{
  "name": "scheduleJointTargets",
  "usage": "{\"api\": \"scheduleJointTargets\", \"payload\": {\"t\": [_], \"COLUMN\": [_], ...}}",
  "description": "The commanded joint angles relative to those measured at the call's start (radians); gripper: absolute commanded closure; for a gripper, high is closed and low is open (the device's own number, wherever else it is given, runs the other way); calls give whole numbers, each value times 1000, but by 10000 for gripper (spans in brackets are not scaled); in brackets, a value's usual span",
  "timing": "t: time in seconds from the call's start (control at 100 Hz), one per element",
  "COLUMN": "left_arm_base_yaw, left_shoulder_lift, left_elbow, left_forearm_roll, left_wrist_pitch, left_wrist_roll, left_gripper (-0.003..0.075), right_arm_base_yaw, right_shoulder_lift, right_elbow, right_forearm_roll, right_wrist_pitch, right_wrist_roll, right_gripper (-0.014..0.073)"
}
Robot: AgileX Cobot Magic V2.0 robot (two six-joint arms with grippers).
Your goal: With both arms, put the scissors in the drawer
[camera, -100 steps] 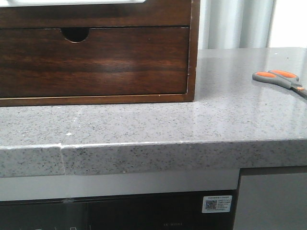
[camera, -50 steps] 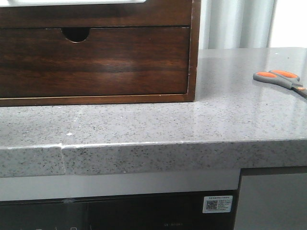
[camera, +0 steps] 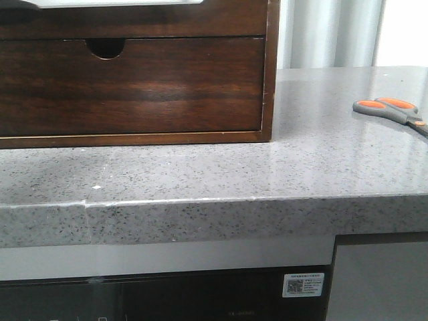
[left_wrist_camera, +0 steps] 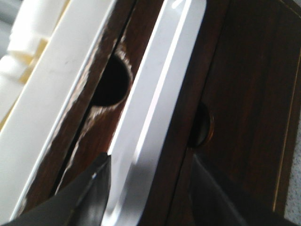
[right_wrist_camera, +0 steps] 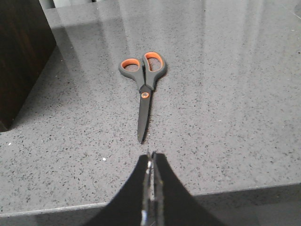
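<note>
- Scissors (right_wrist_camera: 143, 87) lie flat on the table (camera: 301, 167), far right of the drawer (left_wrist_camera: 155, 117).
- Right gripper (right_wrist_camera: 151, 188) jaws are clenched; left gripper (left_wrist_camera: 148, 188) jaws are released.
- Closed jaws might just shove the scissors away.

A speckled grey stone countertop (camera: 321, 167) fills the scene, glossy enough to catch pale reflections, with a thin seam running across its front edge near the left corner. Behind its far edge hang light grey curtains (camera: 328, 33), brightly lit from behind at the right. Under the front edge sits a dark appliance panel (camera: 167, 297) bearing a small white QR sticker (camera: 302, 284), beside a grey cabinet front (camera: 378, 281).
</note>
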Motion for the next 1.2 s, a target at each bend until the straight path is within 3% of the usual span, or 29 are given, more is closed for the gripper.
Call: {"api": "scheduleJointTargets", "payload": {"t": [0.0,0.25,0.32,0.49,1.19], "left_arm_base_yaw": [-21,-27,-27,-27,-27], "left_shoulder_lift": [30,97,103,103,14], "left_elbow": [-63,-119,-123,-123,-53], "left_forearm_roll": [-31,-33,-33,-33,-33], "left_wrist_pitch": [-60,-54,-54,-52,-54], "left_wrist_roll": [17,33,32,32,20], "left_gripper": [372,393,467,739,739], "right_arm_base_yaw": [-8,-8,-8,-8,-8], "right_shoulder_lift": [13,13,13,13,13], "right_elbow": [-27,-27,-27,-27,-27], "right_forearm_roll": [2,2,2,2,2], "right_wrist_pitch": [-84,-84,-84,-84,-84], "right_wrist_roll": [-8,-8,-8,-8,-8], "right_gripper": [639,639,639,639,639]}}
